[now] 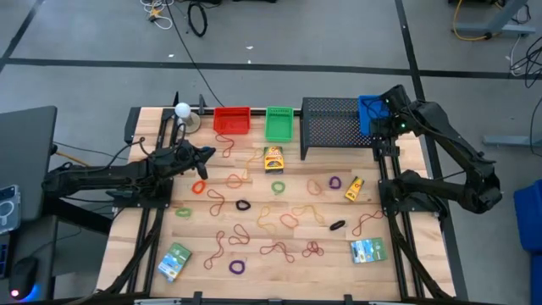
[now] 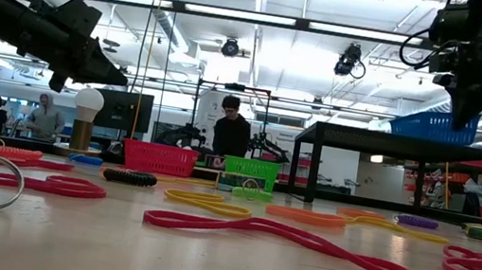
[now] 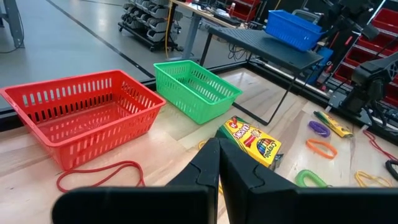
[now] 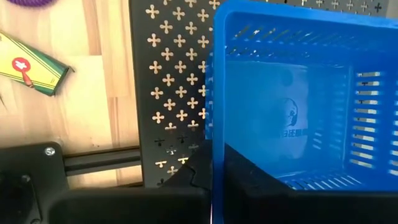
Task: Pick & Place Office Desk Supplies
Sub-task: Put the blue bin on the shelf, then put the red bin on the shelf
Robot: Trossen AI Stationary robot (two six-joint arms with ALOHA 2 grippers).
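Observation:
Many rubber-band loops (image 1: 279, 222) and small rings lie scattered on the wooden table. A yellow crayon box (image 1: 273, 158) lies flat near the green basket (image 1: 279, 124). Two green-blue packets (image 1: 175, 261) (image 1: 367, 250) lie near the front, and a small yellow box (image 1: 354, 188) lies right of centre. My left gripper (image 1: 207, 154) (image 3: 219, 163) is shut and holds nothing; it hangs above the table left of the crayon box (image 3: 255, 140). My right gripper (image 1: 377, 119) (image 4: 214, 168) is shut on a blue basket (image 1: 369, 113) that sits on a black perforated stand (image 1: 334, 125). My right gripper pinches the blue basket's side wall (image 4: 215, 124) at its rim, one finger inside the basket (image 4: 249, 177) and one outside (image 4: 189, 177). The fingers come steeply from above. The basket (image 2: 434, 126) sits with its bottom on the black stand's top (image 2: 394, 137).
A red basket (image 1: 231, 120) stands left of the green one at the table's far edge. A white ball on a round metal base (image 1: 183, 112) stands at the far left. People show in the room behind the table in the low view.

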